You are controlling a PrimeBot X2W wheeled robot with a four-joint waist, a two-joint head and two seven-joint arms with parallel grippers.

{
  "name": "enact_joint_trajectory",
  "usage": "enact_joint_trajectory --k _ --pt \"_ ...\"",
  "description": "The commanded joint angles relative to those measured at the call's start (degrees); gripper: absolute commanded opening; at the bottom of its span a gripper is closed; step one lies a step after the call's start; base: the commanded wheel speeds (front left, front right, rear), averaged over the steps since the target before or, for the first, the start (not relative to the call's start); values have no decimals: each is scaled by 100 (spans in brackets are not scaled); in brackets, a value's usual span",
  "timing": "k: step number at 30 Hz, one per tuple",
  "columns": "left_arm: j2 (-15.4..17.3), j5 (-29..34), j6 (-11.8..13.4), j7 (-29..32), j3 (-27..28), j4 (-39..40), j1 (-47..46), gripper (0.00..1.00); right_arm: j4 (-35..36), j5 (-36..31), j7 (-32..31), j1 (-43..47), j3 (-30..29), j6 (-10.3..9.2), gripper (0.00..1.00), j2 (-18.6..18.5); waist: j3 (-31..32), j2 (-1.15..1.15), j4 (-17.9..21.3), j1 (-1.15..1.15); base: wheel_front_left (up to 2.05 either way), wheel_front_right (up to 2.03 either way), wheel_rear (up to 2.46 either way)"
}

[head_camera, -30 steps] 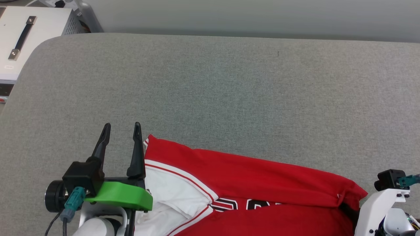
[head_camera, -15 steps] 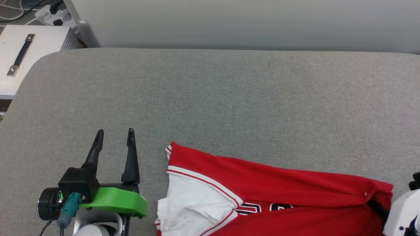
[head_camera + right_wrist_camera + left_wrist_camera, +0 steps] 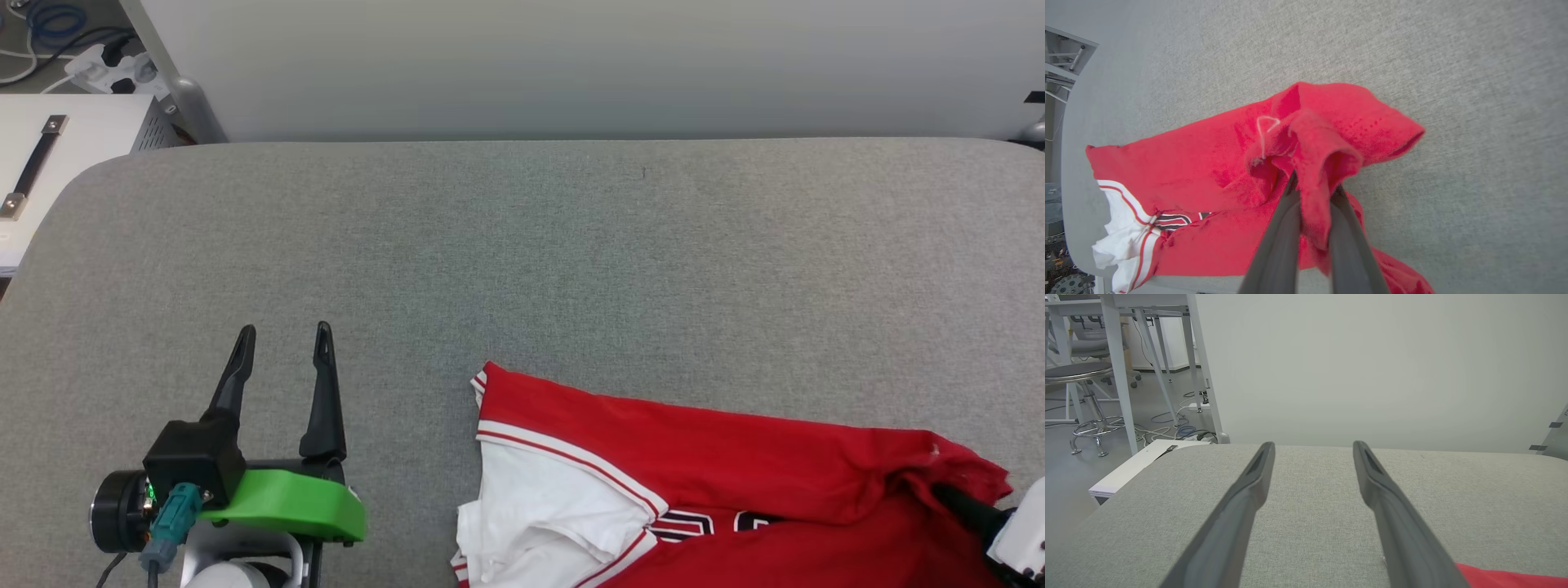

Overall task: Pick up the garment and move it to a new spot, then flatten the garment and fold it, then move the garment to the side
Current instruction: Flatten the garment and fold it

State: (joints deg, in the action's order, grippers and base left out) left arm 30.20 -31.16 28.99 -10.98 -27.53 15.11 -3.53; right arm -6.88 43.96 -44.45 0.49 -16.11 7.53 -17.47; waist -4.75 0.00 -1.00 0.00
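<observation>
— Since the right tool point(image 3: 1314, 185) is clamped on a bunched red fold of the garment point(image 3: 694, 457), why does most of the cloth lie on the tabletop point(image 3: 571, 269)?

— My guess is a drag rather than a full lift. Only the pinched end rises. The rest lies along the near edge on the robot's right, with the white sleeve point(image 3: 539, 506) at the end away from the grip.

— And that arm's pose?

— The right wrist looks steeply down at the tabletop. Its two fingers run into the fold nearly together, with cloth squeezed between them and draped over their tips.

— What about the left tool point(image 3: 284, 329)?

— Its fingers stand wide apart with nothing between them. It is held well above bare tabletop and points away toward the wall point(image 3: 1372, 367), with a clear gap between it and the sleeve.

— Why hold it there?

— Probably to stay out of the cloth's way while one arm shifts it. From there it is also close enough to reach the sleeve side when flattening begins.
</observation>
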Motion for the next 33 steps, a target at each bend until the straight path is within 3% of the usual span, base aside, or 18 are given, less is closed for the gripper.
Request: enact_joint_trajectory --k 1,7,14,22,33 --pt "6 7 26 15 -5 3 68 100 87 294 -136 -90 20 -4 0 127 17 0 1 0 0 0 0" --pt "16 1 14 29 -18 -5 36 100 445 1520 -700 -62 45 -4 0 617 27 0 -59 0 0 0 0" --pt "7 23 -9 66 -66 15 -68 100 697 2295 -1028 -36 355 -4 0 1076 -56 0 -250 0 0 0 0" --pt "-36 83 -25 81 -124 52 -252 100 684 2857 -812 -223 1051 -4 0 1382 -372 0 -536 0 0 0 0" --pt "-275 126 -118 -67 -208 -149 -580 100 528 3335 -342 -418 2483 -4 0 1455 -859 0 -827 0 0 0 0"
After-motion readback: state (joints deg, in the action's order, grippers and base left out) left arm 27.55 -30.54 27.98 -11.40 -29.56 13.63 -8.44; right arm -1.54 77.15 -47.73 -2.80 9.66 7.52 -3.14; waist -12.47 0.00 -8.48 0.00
